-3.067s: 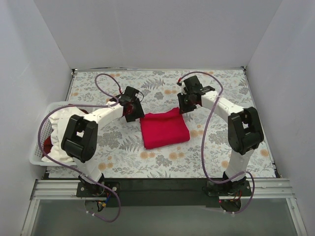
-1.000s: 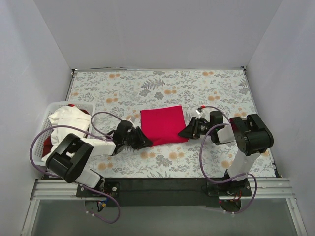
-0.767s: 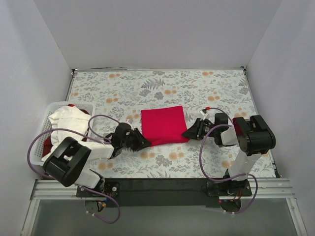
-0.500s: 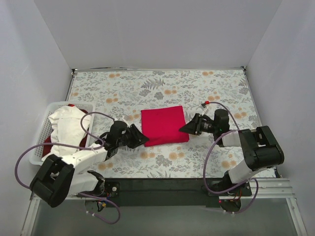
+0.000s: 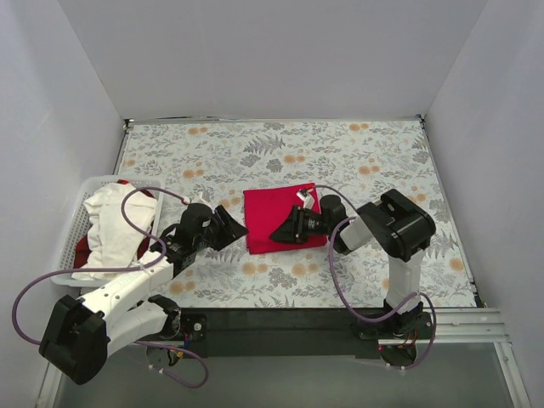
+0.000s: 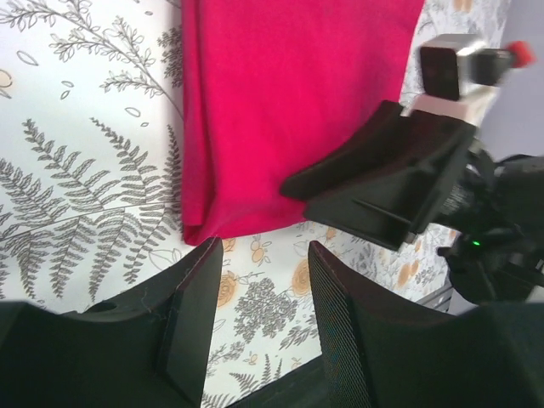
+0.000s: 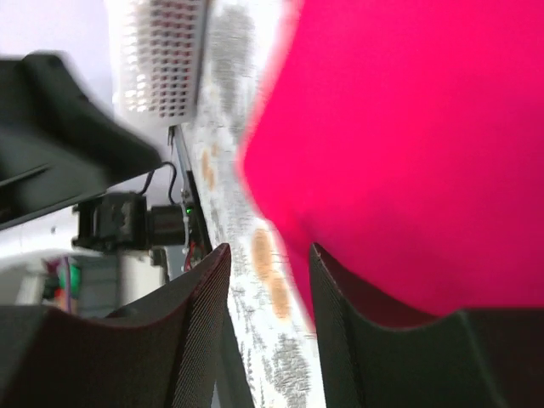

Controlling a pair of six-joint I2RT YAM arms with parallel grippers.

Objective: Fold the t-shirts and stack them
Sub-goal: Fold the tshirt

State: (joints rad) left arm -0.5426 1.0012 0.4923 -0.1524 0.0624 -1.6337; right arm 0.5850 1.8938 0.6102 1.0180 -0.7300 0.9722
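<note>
Low, spread empty: left hand (image 5: pixel 235 228) beside red t-shirt (image 5: pixel 276 206); right hand (image 5: pixel 278 234) over it.

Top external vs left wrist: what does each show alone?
Only top external: the white slatted plastic basket holding a white t-shirt and some red cloth. Only left wrist: the empty gap between the left gripper's fingers. Both: the folded crimson red t-shirt on the grey floral cloth, with the right gripper at its near edge.
</note>
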